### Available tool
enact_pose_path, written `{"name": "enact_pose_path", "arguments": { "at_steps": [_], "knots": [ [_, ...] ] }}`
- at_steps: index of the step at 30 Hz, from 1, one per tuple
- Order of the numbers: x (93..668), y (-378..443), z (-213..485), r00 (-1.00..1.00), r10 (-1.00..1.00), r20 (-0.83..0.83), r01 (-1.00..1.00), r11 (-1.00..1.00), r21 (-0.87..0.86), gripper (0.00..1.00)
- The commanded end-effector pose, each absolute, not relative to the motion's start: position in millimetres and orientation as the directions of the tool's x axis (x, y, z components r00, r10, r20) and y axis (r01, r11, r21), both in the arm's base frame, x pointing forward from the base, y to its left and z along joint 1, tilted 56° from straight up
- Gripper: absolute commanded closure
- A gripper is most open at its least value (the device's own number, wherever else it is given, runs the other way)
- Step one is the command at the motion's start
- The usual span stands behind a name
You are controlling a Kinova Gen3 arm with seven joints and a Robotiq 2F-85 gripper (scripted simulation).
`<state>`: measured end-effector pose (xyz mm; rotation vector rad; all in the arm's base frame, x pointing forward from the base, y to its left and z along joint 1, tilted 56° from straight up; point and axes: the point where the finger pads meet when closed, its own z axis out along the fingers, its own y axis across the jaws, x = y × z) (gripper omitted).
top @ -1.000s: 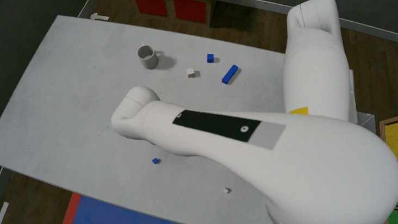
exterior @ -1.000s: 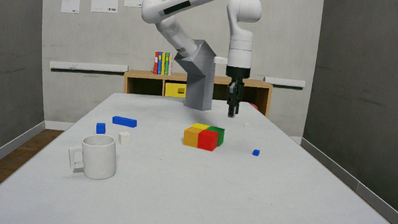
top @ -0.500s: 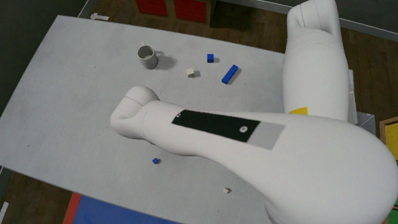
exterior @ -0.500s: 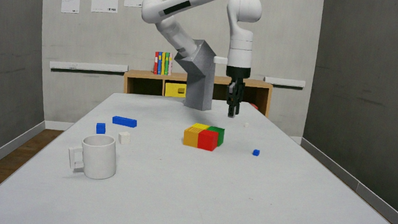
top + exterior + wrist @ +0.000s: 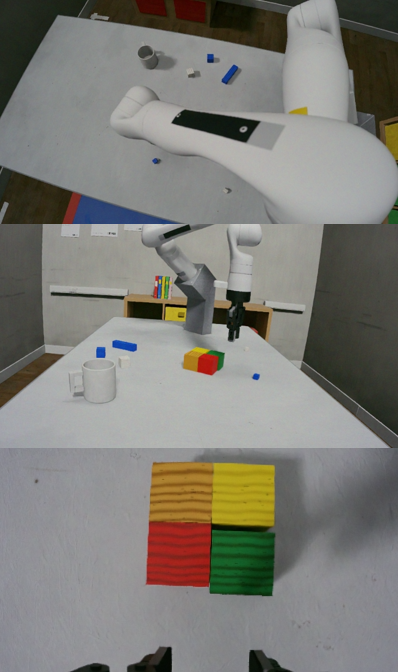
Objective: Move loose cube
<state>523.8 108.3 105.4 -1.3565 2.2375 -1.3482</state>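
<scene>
Your hand hung above the table, fingers part-way apart with nothing between them. Beyond it in the wrist view, the green cube filled the open corner beside the red cube, but a thin gap parted it from the yellow cube. An off-line push could have skewed it; pushing too far could have shoved the yellow cube away from the orange cube.
</scene>
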Motion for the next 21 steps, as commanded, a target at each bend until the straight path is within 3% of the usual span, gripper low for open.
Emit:
{"name": "enact_pose_path", "arguments": {
  "at_steps": [1, 21],
  "knots": [
    [527.0, 109.2, 106.7, -0.563, -0.785, 0.257, -0.594, 0.168, -0.787, 0.46],
    [541.1, 94.0, 92.7, -0.563, -0.785, 0.257, -0.594, 0.168, -0.787, 0.46]
  ]
}}
